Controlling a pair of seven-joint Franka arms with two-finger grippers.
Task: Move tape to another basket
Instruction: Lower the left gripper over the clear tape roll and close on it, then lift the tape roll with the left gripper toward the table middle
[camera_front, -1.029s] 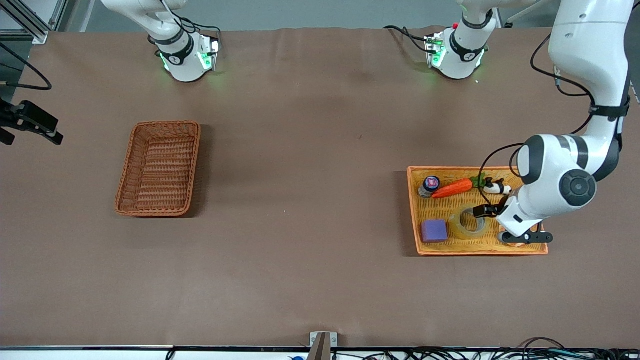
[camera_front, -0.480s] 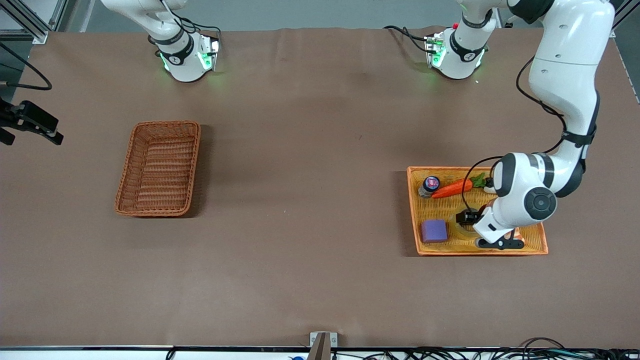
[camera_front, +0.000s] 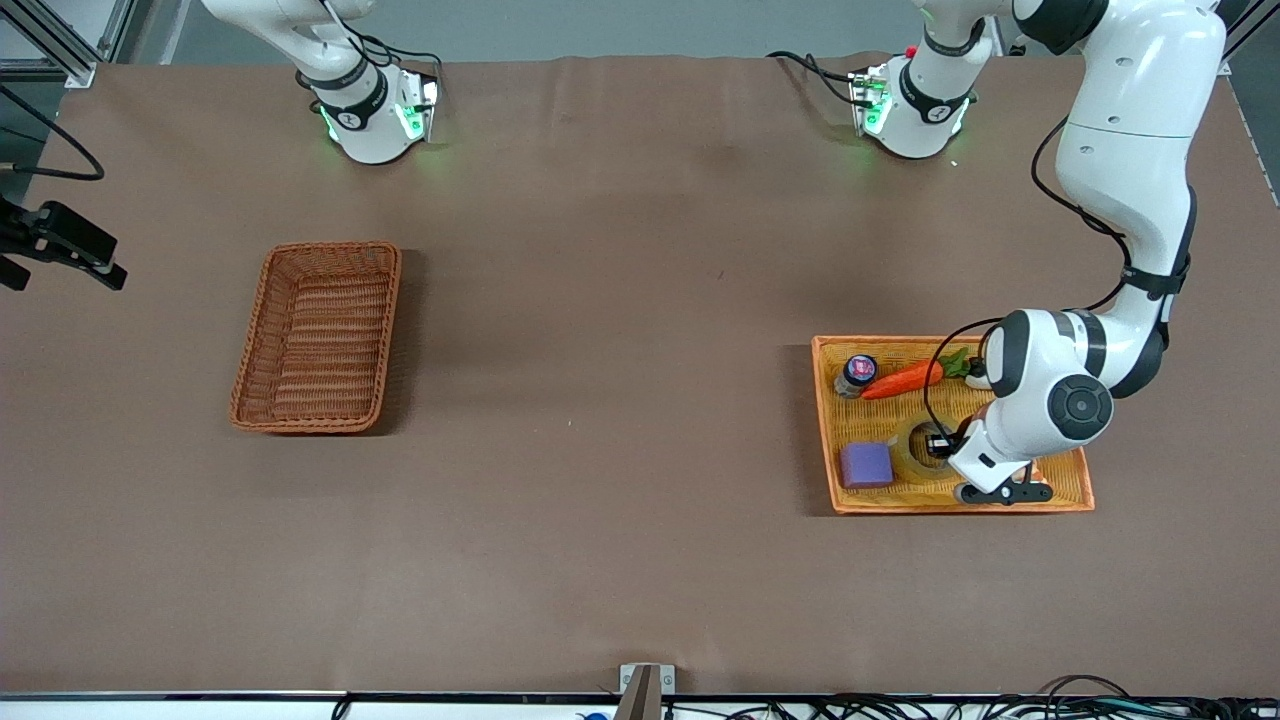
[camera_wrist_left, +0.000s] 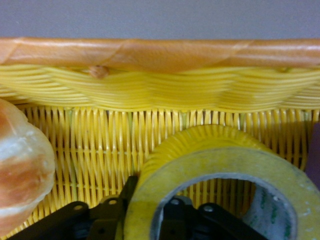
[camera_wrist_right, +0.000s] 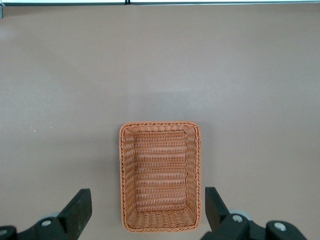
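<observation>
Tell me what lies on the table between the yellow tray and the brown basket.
Nothing: in the front view, only bare brown tabletop runs between the yellow tray and the brown basket.

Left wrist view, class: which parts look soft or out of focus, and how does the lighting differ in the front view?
Left wrist view: the tape and the bread roll nearest the lens look soft, while the yellow tray rim is clearer. Front view: even overhead light, with a soft shadow beside the basket and green glow at both arm bases.
</observation>
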